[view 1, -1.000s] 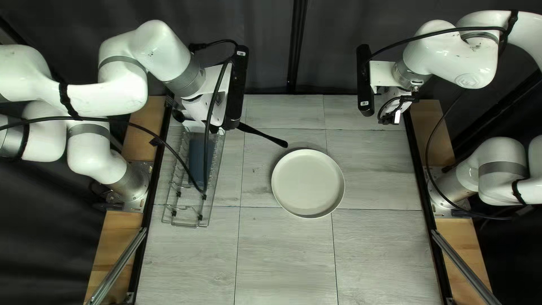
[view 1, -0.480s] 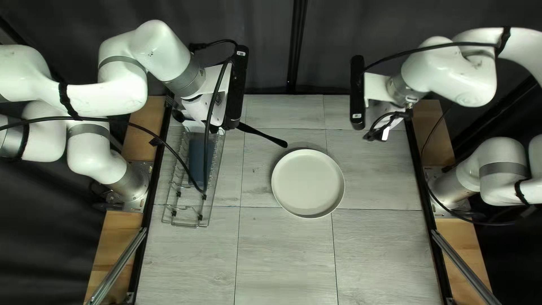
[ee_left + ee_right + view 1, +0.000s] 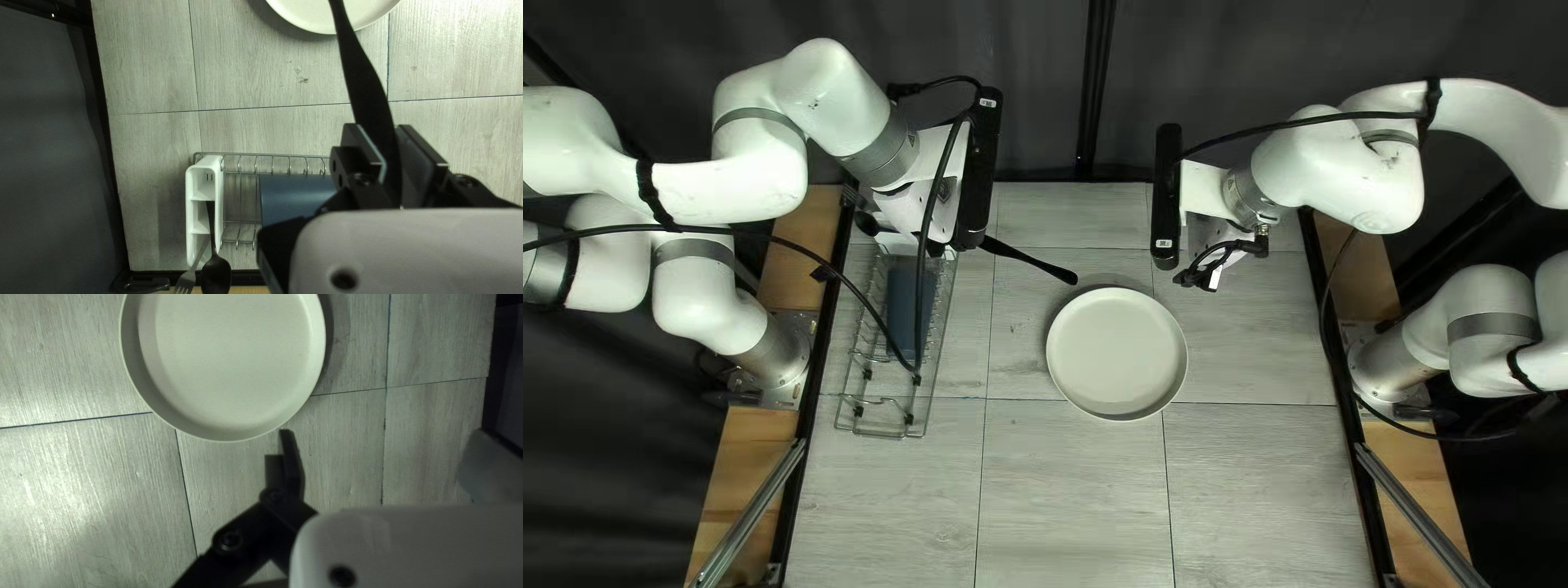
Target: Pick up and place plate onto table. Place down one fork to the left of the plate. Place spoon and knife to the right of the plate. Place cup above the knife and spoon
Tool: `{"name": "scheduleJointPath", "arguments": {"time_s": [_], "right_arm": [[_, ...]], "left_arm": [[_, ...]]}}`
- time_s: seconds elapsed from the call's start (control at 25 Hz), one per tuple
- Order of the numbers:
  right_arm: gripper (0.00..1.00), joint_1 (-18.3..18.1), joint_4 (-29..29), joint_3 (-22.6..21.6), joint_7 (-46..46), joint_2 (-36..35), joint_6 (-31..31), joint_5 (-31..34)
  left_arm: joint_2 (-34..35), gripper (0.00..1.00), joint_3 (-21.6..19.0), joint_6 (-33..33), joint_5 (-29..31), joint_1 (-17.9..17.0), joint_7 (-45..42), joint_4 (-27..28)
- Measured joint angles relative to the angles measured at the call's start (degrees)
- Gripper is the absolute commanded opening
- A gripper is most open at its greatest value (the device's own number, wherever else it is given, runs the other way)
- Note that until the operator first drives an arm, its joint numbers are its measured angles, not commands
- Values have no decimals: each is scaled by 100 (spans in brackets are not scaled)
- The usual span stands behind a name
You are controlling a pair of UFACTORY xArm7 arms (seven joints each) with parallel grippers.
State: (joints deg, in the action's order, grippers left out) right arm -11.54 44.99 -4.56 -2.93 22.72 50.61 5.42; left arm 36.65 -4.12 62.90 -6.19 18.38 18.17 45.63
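The pale plate [image 3: 1116, 353] lies flat on the table, right of the rack in the top left view. My left gripper [image 3: 904, 207] is above the rack's far end; in its wrist view the gripper [image 3: 388, 152] is shut on a black knife [image 3: 362, 81], whose free end reaches toward the plate [image 3: 354, 13]. A metal fork [image 3: 186, 280] and black spoon [image 3: 216, 272] stand in a white caddy. My right gripper [image 3: 1209, 274] hovers beyond the plate, to its right. In its wrist view the gripper [image 3: 381, 463] is open, one finger hidden, near the plate [image 3: 229, 359].
A wire rack [image 3: 928, 405] stands at the left of the top left view, holding a blue item [image 3: 909, 310] whose kind I cannot tell. The white caddy [image 3: 192, 215] sits at the rack's end. Black frame bars run along the table's sides.
My right arm has moved leftward and a little toward the near edge in the top left view, closer to the plate. The left arm, the knife and the plate look unmoved.
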Motion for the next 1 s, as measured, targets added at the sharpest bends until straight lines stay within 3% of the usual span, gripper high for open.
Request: {"name": "scheduleJointPath", "arguments": {"time_s": [0.2, 0.44, 0.72, 1.0], "right_arm": [[100, -47, -143, -124, -453, -230, -936, 49], [100, -138, 163, -262, -804, -1143, -1916, 429], [100, -164, 652, -292, -819, -1847, -2358, 641], [100, -147, 931, -353, -1160, -2125, -2475, 1032]], "left_arm": [[0, 0, 0, 0, 0, 0, 0, 0], [0, 0, 0, 0, 0, 0, 0, 0], [0, 0, 0, 0, 0, 0, 0, 0], [0, 0, 0, 0, 0, 0, 0, 0]]}}
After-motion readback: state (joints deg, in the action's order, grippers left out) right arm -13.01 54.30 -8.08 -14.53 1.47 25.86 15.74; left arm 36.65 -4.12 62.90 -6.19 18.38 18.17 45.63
